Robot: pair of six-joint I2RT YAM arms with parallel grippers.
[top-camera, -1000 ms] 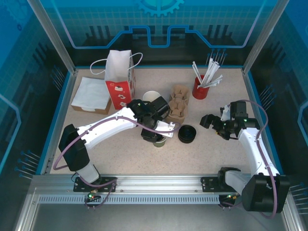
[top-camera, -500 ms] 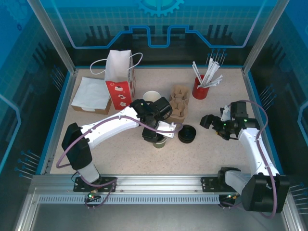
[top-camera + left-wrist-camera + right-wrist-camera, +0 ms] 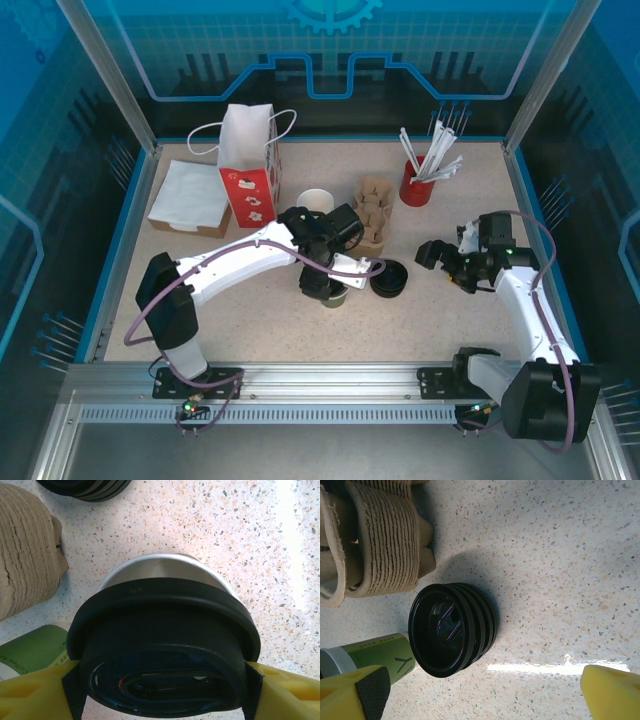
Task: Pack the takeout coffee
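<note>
The green cup (image 3: 336, 297) stands on the table (image 3: 420, 330) near the middle with its black lid (image 3: 160, 645) tilted over it, not seated. It is just left of the stack of spare lids (image 3: 388, 278) and near the cardboard carrier (image 3: 372, 225). The left gripper (image 3: 160, 692) straddles the lid, pads against its sides (gripping or merely touching, I cannot tell). The right gripper (image 3: 480, 692) is spread wide, right of the stack, touching nothing
</note>
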